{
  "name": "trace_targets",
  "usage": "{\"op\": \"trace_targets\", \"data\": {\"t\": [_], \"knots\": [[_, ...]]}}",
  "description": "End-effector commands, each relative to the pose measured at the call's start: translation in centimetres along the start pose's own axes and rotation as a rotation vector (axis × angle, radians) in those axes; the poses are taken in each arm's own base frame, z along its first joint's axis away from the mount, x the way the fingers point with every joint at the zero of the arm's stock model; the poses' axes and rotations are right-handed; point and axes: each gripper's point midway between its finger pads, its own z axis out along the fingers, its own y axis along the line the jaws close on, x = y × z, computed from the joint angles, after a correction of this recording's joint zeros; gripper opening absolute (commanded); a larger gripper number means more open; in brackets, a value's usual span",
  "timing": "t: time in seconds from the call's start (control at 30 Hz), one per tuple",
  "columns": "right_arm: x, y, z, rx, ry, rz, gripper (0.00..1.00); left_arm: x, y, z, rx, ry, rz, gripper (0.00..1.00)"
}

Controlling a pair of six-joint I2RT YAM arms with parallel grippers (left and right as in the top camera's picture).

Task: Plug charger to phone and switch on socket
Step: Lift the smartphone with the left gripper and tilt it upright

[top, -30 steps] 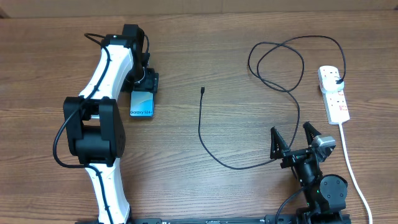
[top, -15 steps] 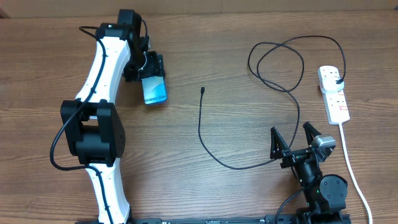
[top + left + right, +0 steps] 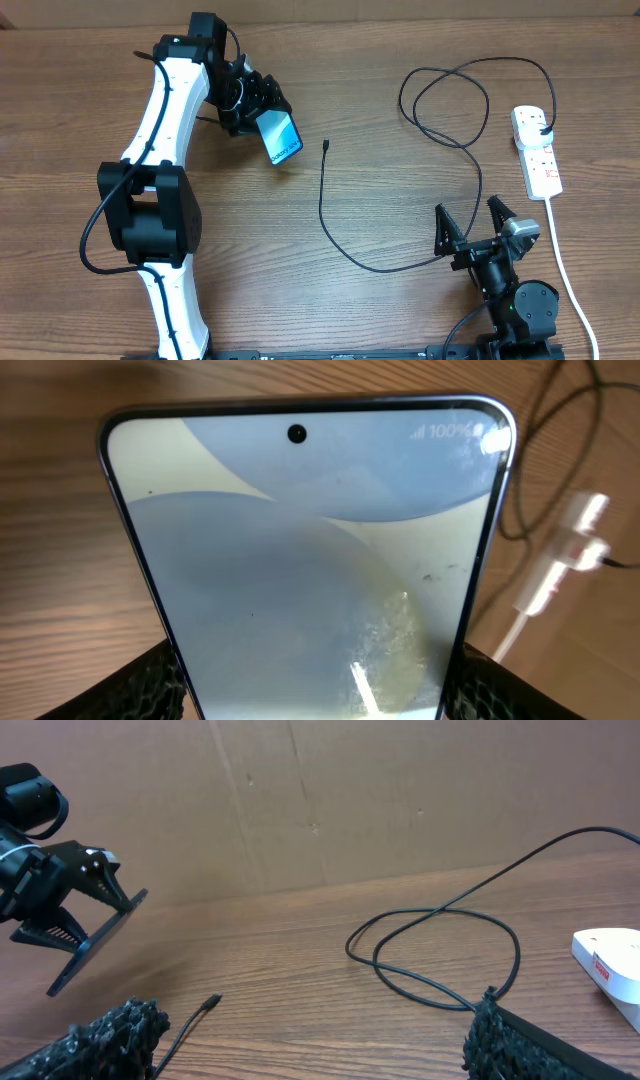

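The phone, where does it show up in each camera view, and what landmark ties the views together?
Overhead: phone upper left of centre, tilted.
Left wrist: fills most of the frame, screen facing the camera.
Right wrist: far left, seen nearly edge-on, held aloft.
Shared landmark: white socket, at the right in all three.

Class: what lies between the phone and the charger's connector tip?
Nothing but bare table, seen overhead, between phone and charger tip.
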Motion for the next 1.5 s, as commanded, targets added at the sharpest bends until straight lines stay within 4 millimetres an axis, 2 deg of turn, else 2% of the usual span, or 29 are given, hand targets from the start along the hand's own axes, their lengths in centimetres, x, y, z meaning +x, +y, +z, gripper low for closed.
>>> {"op": "trace_targets", "data": {"t": [0.0,0.13,0.33,0.53,1.0,1.47], "knots": [[0.1,-0.2,0.0,0.005,-0.007,-0.002,1.00,0.6,-2.9,-1.2,0.142,0.036,-0.010,0.58],[0.1,-0.2,0.0,0.005,-0.007,-0.002,1.00,1.1,-3.1,-1.2,0.154,0.063,-0.024,0.54],[0.1,-0.2,0.0,0.005,-0.007,-0.002,1.00,3.1,-3.4,-1.5,0.183,0.148,-0.078,0.61],[0.1,-0.2,0.0,0.005,-0.007,-0.002,1.00,3.9,-5.1,-2.0,0.279,0.206,-0.128,0.57],[0.1,-0.2,0.0,0.005,-0.007,-0.002,1.00,3.8,-5.5,-2.2,0.263,0.262,-0.487,0.54],[0.1,-0.2,0.0,0.005,-0.007,-0.002,1.00,3.4,-5.9,-2.3,0.268,0.288,-0.675,0.51]]}}
